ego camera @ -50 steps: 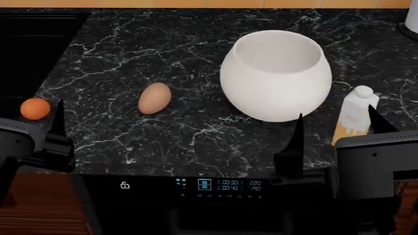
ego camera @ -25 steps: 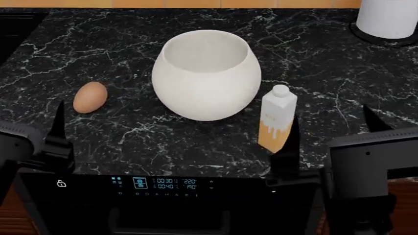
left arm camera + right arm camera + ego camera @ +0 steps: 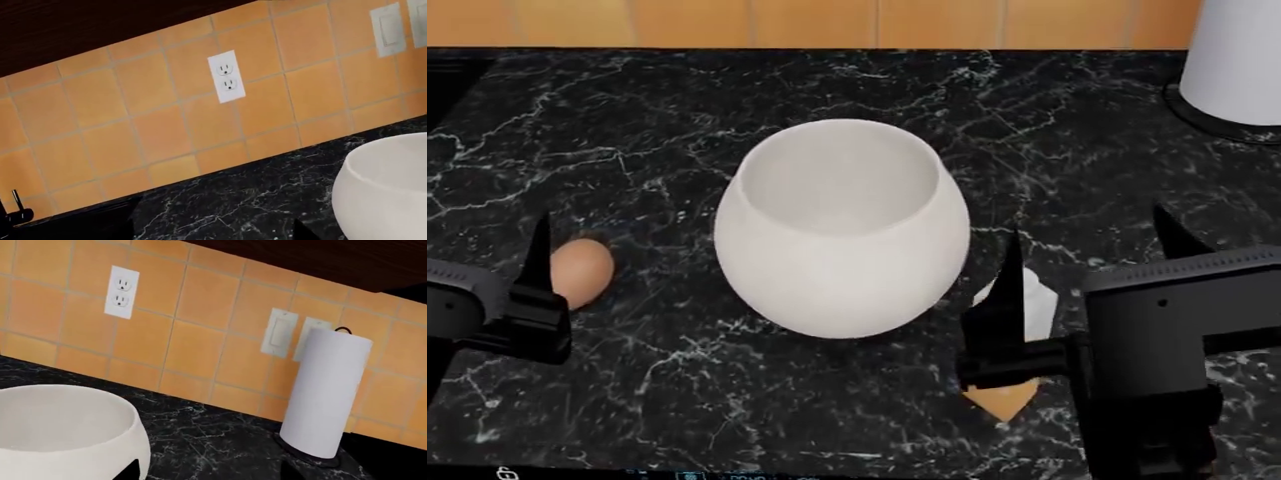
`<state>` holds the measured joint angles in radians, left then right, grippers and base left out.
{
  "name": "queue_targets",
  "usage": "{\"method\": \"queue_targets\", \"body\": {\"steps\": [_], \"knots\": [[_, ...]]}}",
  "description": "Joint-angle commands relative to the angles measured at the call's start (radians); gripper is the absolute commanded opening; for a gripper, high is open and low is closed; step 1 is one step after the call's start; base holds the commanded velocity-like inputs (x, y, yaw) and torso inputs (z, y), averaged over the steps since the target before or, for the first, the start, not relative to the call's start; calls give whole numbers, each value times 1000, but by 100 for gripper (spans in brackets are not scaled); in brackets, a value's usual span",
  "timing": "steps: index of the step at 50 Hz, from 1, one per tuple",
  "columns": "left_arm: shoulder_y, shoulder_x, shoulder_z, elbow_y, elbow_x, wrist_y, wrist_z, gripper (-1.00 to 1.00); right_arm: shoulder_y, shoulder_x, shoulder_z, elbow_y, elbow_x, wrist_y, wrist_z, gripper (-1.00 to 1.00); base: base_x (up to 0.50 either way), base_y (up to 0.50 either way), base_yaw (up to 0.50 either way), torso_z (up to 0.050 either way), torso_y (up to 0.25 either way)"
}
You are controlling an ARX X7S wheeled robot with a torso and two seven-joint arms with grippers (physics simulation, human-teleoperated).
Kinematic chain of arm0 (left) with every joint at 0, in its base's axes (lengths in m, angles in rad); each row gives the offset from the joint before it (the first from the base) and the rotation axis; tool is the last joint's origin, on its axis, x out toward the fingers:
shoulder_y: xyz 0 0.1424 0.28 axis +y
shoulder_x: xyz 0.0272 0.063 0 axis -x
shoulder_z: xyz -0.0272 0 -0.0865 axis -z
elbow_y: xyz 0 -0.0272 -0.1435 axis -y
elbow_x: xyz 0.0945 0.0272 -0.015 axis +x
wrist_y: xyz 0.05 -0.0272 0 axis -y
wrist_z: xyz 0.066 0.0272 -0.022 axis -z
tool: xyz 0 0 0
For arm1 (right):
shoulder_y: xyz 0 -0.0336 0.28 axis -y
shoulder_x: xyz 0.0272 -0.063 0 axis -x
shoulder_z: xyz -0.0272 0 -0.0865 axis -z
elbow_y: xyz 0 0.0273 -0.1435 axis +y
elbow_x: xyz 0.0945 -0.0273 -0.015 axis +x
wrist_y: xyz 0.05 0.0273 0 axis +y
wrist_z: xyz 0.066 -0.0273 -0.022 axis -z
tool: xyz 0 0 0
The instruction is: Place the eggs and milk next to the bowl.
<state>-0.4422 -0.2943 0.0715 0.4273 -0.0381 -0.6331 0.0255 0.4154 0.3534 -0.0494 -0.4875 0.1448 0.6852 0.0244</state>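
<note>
The bowl (image 3: 841, 230) is large, deep and matte white, with bulging round sides and a wide round mouth; it stands upright in the middle of the black marbled desk (image 3: 627, 130) and looks empty. One pale tan-brown egg (image 3: 578, 270) lies on the desk to the bowl's left, near it but apart, partly hidden. The milk (image 3: 1014, 345) is just beside the bowl's right side, mostly hidden: only part of its white body and an orange lower corner show.
</note>
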Motion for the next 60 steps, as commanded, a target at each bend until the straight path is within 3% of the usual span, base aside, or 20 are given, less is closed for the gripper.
{"method": "queue_targets", "body": {"steps": [1, 24, 35, 47, 54, 60], "knots": [[-2, 11, -21, -17, -31, 23, 23, 100, 12, -4, 6, 0, -2, 15, -14, 100, 398, 0, 0, 0, 0], [-5, -3, -7, 4, -31, 12, 18, 100, 12, 4, 6, -15, 8, 28, -10, 100, 404, 0, 0, 0, 1], [-8, -5, 8, -11, -30, 20, 16, 100, 21, 17, 18, -44, 33, 55, -25, 100, 20, 0, 0, 0, 0], [-12, -1, 27, -35, -30, 38, 16, 100, 113, 158, 127, -257, 229, 392, -168, 100, 0, 0, 0, 0, 0], [-20, -5, 38, -29, -29, 28, 17, 100, 152, 207, 323, -351, 445, 619, -313, 100, 0, 0, 0, 0, 0], [-25, -8, 49, -26, -25, 19, 16, 100, 154, 286, 413, -378, 576, 739, -430, 100, 0, 0, 0, 0, 0]]}}
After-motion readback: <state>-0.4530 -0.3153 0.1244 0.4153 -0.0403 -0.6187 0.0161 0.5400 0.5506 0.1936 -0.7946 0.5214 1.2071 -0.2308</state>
